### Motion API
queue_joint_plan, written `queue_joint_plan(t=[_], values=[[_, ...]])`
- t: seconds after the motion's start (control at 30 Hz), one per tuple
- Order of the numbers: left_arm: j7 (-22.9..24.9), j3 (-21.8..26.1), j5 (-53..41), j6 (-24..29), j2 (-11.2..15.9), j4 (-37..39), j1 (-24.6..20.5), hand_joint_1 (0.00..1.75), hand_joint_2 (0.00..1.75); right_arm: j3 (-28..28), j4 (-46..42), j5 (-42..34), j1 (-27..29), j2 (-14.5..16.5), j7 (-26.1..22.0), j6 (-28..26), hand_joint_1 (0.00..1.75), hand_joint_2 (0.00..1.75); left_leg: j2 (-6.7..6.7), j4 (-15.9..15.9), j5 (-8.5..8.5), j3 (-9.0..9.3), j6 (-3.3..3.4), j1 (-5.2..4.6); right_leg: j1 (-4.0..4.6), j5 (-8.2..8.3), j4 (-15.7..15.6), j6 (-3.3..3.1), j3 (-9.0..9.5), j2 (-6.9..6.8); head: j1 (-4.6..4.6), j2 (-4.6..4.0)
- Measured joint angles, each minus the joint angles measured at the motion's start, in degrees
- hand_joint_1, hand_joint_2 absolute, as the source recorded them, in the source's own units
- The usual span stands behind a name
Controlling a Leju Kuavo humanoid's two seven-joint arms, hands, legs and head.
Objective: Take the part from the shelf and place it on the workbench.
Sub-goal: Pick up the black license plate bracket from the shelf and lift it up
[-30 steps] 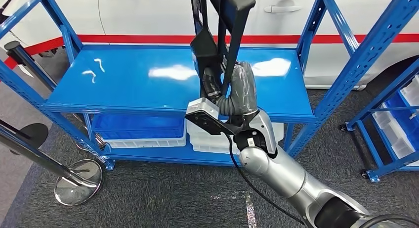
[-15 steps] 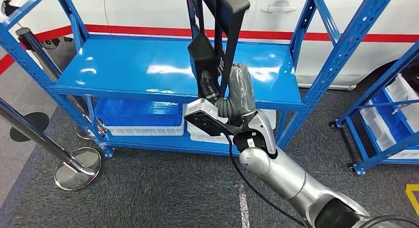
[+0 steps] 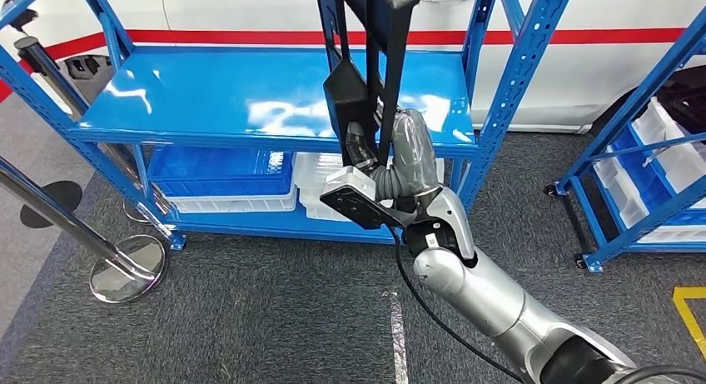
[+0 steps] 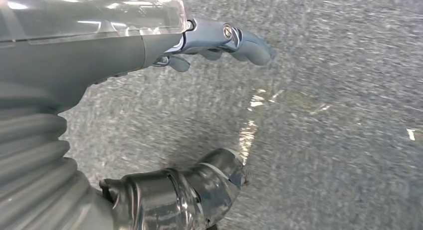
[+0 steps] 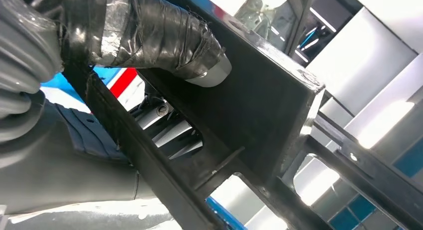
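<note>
- Our right hand (image 3: 375, 155) is wrapped around the black part (image 3: 366, 42); right wrist view shows the thumb (image 5: 164, 38) pressed on a flat bar of the frame, silver fingers behind it.
- Part stands upright in the grip, raised clear above the blue shelf (image 3: 208, 101), touching nothing else.
- Left hand (image 4: 164, 120) hangs over grey carpet (image 4: 339, 115), fingers apart, holding nothing.
- Change over the last second: whole head view has slid, shelf drifting left and its right post (image 3: 516, 76) coming nearer centre. That is camera motion, so we judge the body is turning; arm and part sit the same relative to us.
- Meaning: pick is done, we are in carry. Workbench surface not in frame yet, placement still ahead.
- Bins (image 3: 221, 176) on the lower level untouched.
</note>
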Motion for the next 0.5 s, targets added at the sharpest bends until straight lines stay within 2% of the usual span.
queue_joint_plan(t=[0.03, 0.07, 0.1, 0.13, 0.17, 0.23, 0.27, 0.33, 0.37, 0.4, 0.43, 0.5], values=[[-0.03, -0.01, -0.02, -0.2, 0.04, 0.0, 0.03, 0.0, 1.75, -0.14, -0.12, -0.01, 0.13, -0.06, -0.02, 0.35, 1.75, 1.75, 0.0, 2.59, -0.83, -0.17, -0.04, 0.01, 0.09, 0.42, 0.01, -0.06, -0.54, -0.26, 0.0, 0.0], [-0.13, -0.01, -0.09, -0.44, 0.08, 0.0, 0.06, 0.0, 1.75, -0.34, -0.31, -0.01, 0.32, -0.11, -0.04, 0.74, 1.75, 1.75, 0.01, 4.05, -0.37, 0.2, 0.02, 0.01, 0.19, 0.8, 0.02, -0.05, -1.05, -0.58, 0.0, 0.0], [-0.26, -0.01, -0.19, -0.67, 0.09, 0.0, 0.12, 0.0, 1.75, -0.57, -0.54, -0.01, 0.53, -0.16, -0.06, 1.1, 1.75, 1.75, 0.07, 3.82, 1.02, 1.39, 0.22, -0.02, 0.3, 1.13, 0.02, -0.01, -1.49, -0.95, -0.01, 0.0], [-0.4, -0.01, -0.28, -0.84, 0.13, 0.0, 0.17, 0.0, 1.75, -0.83, -0.79, -0.01, 0.7, -0.23, -0.08, 1.39, 1.75, 1.75, 0.32, 1.85, 2.51, 3.46, 0.58, -0.11, 0.4, 1.42, 0.03, 0.04, -1.85, -1.36, -0.01, 0.0], [-0.52, 0.0, -0.38, -0.92, 0.24, -0.01, 0.17, 0.0, 1.75, -1.11, -1.04, 0.0, 0.82, -0.28, -0.09, 1.57, 1.75, 1.75, 1.09, -1.43, 3.08, 6.0, 1.09, -0.35, 0.48, 1.66, 0.02, 0.14, -2.07, -1.82, -0.01, 0.0], [-0.76, -0.01, -0.48, -0.98, 0.49, -0.08, 0.05, 0.0, 1.75, -1.71, -1.53, 0.01, 0.9, -0.42, -0.09, 1.84, 1.75, 1.75, 2.67, -7.71, 2.44, 10.4, 2.02, -1.12, 0.58, 2.07, -0.11, 0.53, -2.16, -2.89, 0.01, 0.01], [-0.91, -0.01, -0.54, -1.04, 0.63, -0.12, 0.01, 0.0, 1.75, -2.04, -1.77, 0.01, 0.98, -0.5, -0.08, 2.03, 1.75, 1.75, 3.05, -9.49, 1.85, 11.23, 2.38, -1.51, 0.56, 2.29, -0.31, 0.86, -2.05, -3.5, -0.01, 0.01], [-1.16, -0.02, -0.66, -1.2, 0.91, -0.17, 0.34, 0.0, 1.75, -2.6, -2.14, 0.03, 1.23, -0.63, -0.02, 2.47, 1.75, 1.75, 2.22, -11.13, 2.3, 11.67, 2.91, -1.67, 0.55, 2.71, -0.97, 1.65, -1.6, -4.47, -0.03, 0.01], [-1.28, -0.02, -0.78, -1.3, 1.02, -0.2, 0.65, 0.0, 1.75, -2.8, -2.27, 0.07, 1.41, -0.66, 0.02, 2.64, 1.75, 1.75, 1.77, -11.96, 2.87, 11.93, 3.09, -1.55, 0.5, 2.64, -1.1, 1.96, -1.45, -4.15, -0.03, 0.0], [-1.38, -0.02, -0.9, -1.41, 1.09, -0.22, 0.96, 0.0, 1.75, -3.03, -2.48, 0.11, 1.55, -0.75, 0.04, 2.8, 1.75, 1.75, 1.33, -12.76, 3.49, 12.27, 3.3, -1.34, 0.51, 1.87, -0.4, 2.15, -1.64, -3.24, 0.0, 0.0], [-1.51, -0.02, -1.03, -1.5, 1.12, -0.24, 1.19, 0.0, 1.75, -3.34, -2.66, 0.15, 1.67, -0.87, 0.07, 2.93, 1.75, 1.75, 0.9, -13.38, 4.05, 12.46, 3.46, -1.13, 0.53, 0.39, 1.54, 2.25, -2.41, -1.99, 0.04, 0.0], [-1.72, -0.02, -1.18, -1.62, 1.1, -0.26, 1.4, 0.0, 1.75, -3.96, -2.9, 0.19, 2.05, -1.14, 0.14, 3.12, 1.75, 1.75, -0.16, -13.49, 4.59, 11.88, 3.78, -1.11, 0.62, -3.54, 8.45, 2.35, -5.25, -0.05, 0.09, 0.0]])
